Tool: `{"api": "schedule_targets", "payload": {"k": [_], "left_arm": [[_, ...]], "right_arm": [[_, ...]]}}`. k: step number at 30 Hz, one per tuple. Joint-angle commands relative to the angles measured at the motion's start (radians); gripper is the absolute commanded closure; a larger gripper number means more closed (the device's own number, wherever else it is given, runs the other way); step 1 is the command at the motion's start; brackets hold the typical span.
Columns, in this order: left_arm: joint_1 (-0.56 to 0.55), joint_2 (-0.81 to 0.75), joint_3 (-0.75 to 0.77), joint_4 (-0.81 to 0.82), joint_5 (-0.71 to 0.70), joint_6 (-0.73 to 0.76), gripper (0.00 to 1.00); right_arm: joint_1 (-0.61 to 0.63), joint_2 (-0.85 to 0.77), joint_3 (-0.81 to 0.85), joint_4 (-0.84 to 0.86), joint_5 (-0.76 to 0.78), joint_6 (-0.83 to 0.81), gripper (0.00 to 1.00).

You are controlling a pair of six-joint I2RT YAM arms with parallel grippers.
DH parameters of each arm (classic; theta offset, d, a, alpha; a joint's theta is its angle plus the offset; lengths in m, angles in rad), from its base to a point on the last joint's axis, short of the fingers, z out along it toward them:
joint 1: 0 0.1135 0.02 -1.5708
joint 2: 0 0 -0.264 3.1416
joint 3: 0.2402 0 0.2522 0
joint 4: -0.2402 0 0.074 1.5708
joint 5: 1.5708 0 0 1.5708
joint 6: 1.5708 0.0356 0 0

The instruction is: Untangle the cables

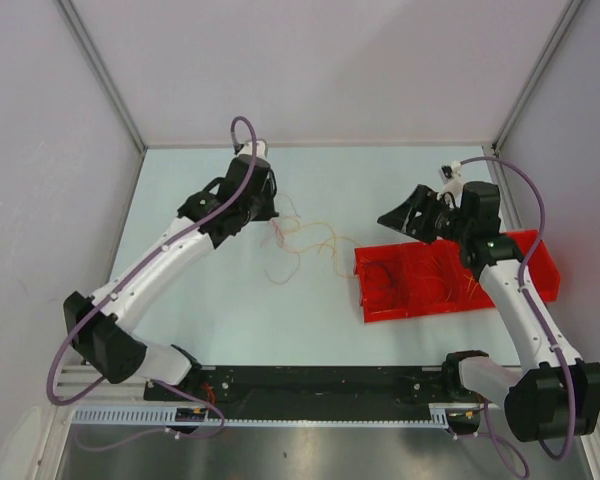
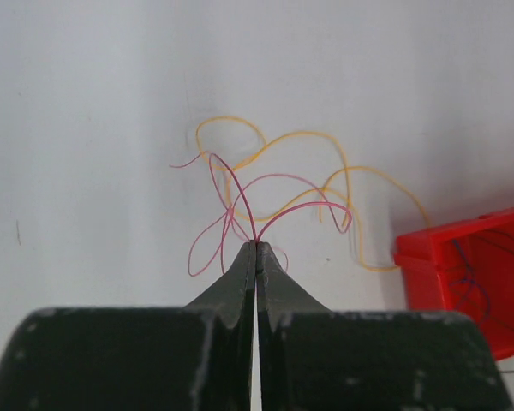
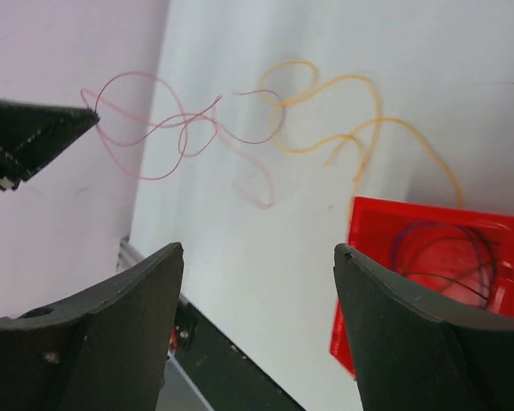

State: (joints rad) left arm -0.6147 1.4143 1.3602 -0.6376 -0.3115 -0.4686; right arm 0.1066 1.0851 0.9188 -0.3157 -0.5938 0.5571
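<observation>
A tangle of thin cables [image 1: 302, 243], red-pink loops and orange-yellow loops, hangs and lies on the white table between the arms. My left gripper [image 1: 273, 224] is shut on the red-pink cable [image 2: 240, 193], pinching it at the fingertips [image 2: 256, 245]; the orange-yellow cable [image 2: 308, 137] curls behind it. My right gripper [image 1: 395, 218] is open and empty, raised above the table to the right of the tangle. Its view shows the red-pink loops [image 3: 154, 128], the orange loops [image 3: 343, 128] and my left gripper's tip [image 3: 34, 137] ahead of its spread jaws [image 3: 259, 253].
A red tray [image 1: 540, 262] lies at the right under the right arm, with several more thin cables in it, dark purple ones showing [image 3: 437, 248]. It also shows in the left wrist view [image 2: 428, 257]. Grey walls close in the table's left, back and right.
</observation>
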Motion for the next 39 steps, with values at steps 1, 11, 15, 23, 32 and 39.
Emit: {"api": "schedule_targets", "payload": {"k": [1, 11, 15, 23, 32, 39], "left_arm": [[-0.031, -0.041, 0.157, -0.131, 0.032, 0.065, 1.00], [-0.071, 0.043, 0.580, -0.244, 0.267, 0.123, 1.00], [-0.076, 0.103, 0.750, -0.252, 0.371, 0.119, 1.00], [-0.097, 0.156, 0.840, -0.088, 0.638, 0.078, 1.00], [-0.167, 0.228, 0.908, 0.107, 0.792, 0.024, 1.00], [-0.247, 0.359, 1.040, 0.156, 0.778, 0.016, 1.00]], "right_arm": [[0.027, -0.045, 0.032, 0.164, -0.204, 0.039, 0.24], [0.012, -0.154, 0.046, 0.429, -0.363, 0.178, 0.24], [-0.039, -0.195, 0.086, 0.379, -0.333, 0.176, 0.24], [-0.179, -0.293, 0.100, 0.351, -0.298, 0.193, 0.23], [-0.278, -0.370, 0.184, 0.155, -0.088, 0.139, 0.21], [-0.280, -0.352, 0.333, -0.103, 0.248, 0.052, 0.21]]}}
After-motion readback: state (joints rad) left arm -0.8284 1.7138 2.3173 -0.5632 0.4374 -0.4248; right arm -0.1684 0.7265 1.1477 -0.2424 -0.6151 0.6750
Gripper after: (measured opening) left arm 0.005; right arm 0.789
